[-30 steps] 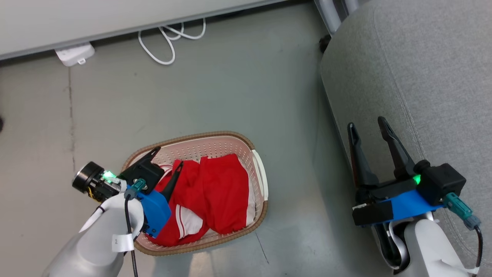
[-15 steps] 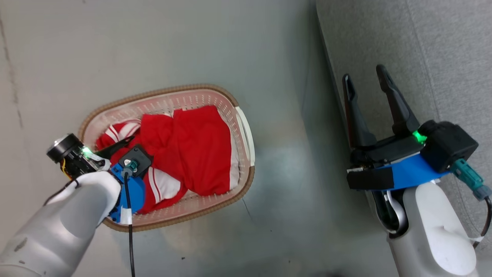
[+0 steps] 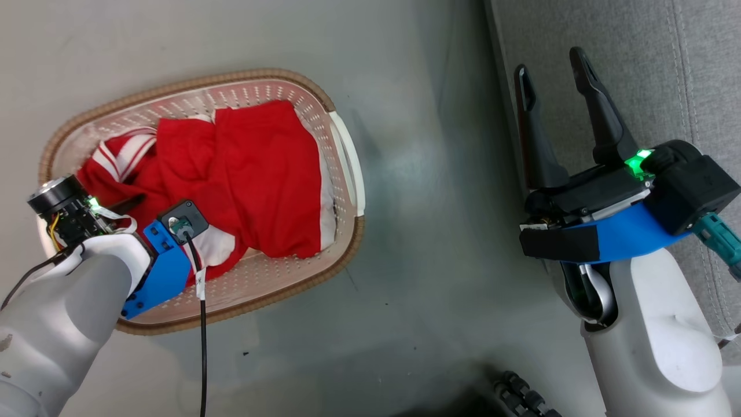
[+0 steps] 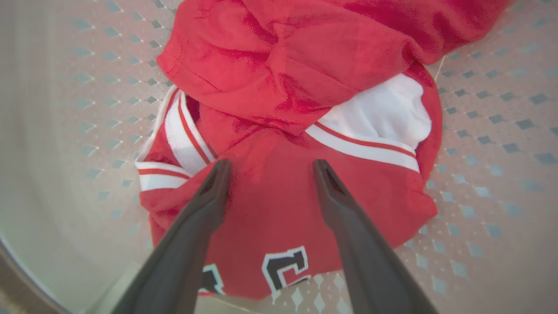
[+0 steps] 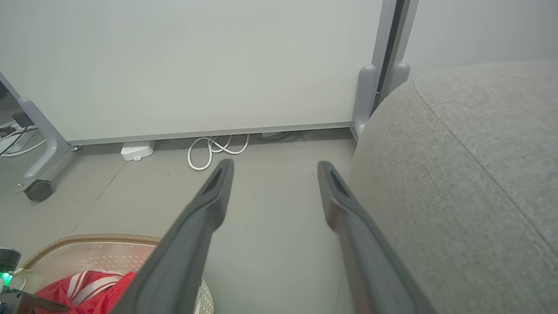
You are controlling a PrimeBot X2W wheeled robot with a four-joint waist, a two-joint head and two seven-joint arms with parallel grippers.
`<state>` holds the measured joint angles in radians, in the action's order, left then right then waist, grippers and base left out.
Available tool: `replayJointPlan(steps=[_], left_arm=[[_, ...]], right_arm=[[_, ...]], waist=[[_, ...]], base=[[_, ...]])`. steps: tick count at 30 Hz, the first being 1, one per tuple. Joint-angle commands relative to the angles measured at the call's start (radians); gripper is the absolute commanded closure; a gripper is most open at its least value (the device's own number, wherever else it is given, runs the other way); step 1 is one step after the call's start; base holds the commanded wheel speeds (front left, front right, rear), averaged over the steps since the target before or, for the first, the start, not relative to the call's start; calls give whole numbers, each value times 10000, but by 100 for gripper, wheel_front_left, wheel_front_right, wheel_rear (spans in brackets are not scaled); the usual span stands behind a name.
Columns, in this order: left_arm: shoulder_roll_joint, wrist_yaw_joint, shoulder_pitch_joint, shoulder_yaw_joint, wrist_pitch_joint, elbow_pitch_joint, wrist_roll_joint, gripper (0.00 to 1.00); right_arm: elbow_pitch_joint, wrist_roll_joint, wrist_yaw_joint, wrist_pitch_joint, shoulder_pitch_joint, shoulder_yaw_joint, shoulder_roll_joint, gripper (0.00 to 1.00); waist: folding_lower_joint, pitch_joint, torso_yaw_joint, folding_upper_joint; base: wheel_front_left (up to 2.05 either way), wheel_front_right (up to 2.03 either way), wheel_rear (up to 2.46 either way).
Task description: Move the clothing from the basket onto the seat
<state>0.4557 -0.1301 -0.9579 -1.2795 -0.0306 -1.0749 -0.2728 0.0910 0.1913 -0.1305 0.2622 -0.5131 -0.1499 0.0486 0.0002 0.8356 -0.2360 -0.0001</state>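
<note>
The basket (image 3: 197,87), cream with a brown rim, stands on the floor and holds the clothing (image 3: 243,174). A plain red garment (image 4: 283,65) lies on top of a red jersey (image 4: 279,205) with white striped trim and dark numerals. My left gripper (image 4: 269,168) reaches down into the basket's near left end. It is open, its fingertips at the jersey's cloth with red fabric between them. My right gripper (image 3: 549,62) hovers open and empty by the edge of the grey seat (image 3: 613,35), to the right of the basket.
Bare grey floor separates the basket from the seat. In the right wrist view a white panel (image 5: 196,65) on wheeled legs (image 5: 39,189) stands beyond, with a coiled white cable (image 5: 213,150) and a white adapter (image 5: 137,151) at its foot.
The head camera has tilted down, so the basket sits higher in the picture. My left gripper has dropped deeper into the basket onto the jersey. The right gripper stays open.
</note>
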Motion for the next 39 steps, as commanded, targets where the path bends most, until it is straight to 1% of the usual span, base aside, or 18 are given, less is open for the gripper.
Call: replayJointPlan(steps=[1, 10, 18, 24, 26, 27, 32, 39], left_arm=[[71, -7, -115, -31, -115, 29, 39, 0], [257, -7, -470, -36, -1766, 144, 566, 0], [317, -7, -631, -38, -2822, 413, 727, 0], [365, -9, -744, -37, -3266, 659, 712, 0], [391, -7, -760, -37, -3378, 714, 767, 69], [402, -7, -789, -37, -3406, 755, 775, 100], [449, -9, -787, -37, -3586, 873, 835, 100], [158, -7, -683, -37, -3542, 939, 562, 100]], right_arm=[[-45, 72, -5, 42, -199, -10, 32, 0], [-260, 206, -5, 42, -429, -45, 32, 0], [-526, 254, -5, 42, -362, 64, 32, 0], [-630, 210, -5, 42, -385, 135, 32, 0], [-640, 204, -5, 42, -412, 141, 32, 0], [-643, 193, -5, 42, -426, 144, 32, 0], [-600, 160, -5, 42, -468, 167, 32, 0], [-481, 97, -5, 42, -395, 233, 32, 0]], waist=[[-2, 234, -152, 1], [-2, 853, -435, 1], [-2, 1284, -575, 1], [-2, 1446, -570, 1], [-2, 1471, -580, 1], [-2, 1483, -583, 1], [-2, 1474, -579, 1], [-2, 1164, -520, 1]], base=[[0, 0, 0], [0, 0, 0], [0, 0, 0], [0, 0, 0], [0, 0, 0], [0, 0, 0], [0, 0, 0], [0, 0, 0]])
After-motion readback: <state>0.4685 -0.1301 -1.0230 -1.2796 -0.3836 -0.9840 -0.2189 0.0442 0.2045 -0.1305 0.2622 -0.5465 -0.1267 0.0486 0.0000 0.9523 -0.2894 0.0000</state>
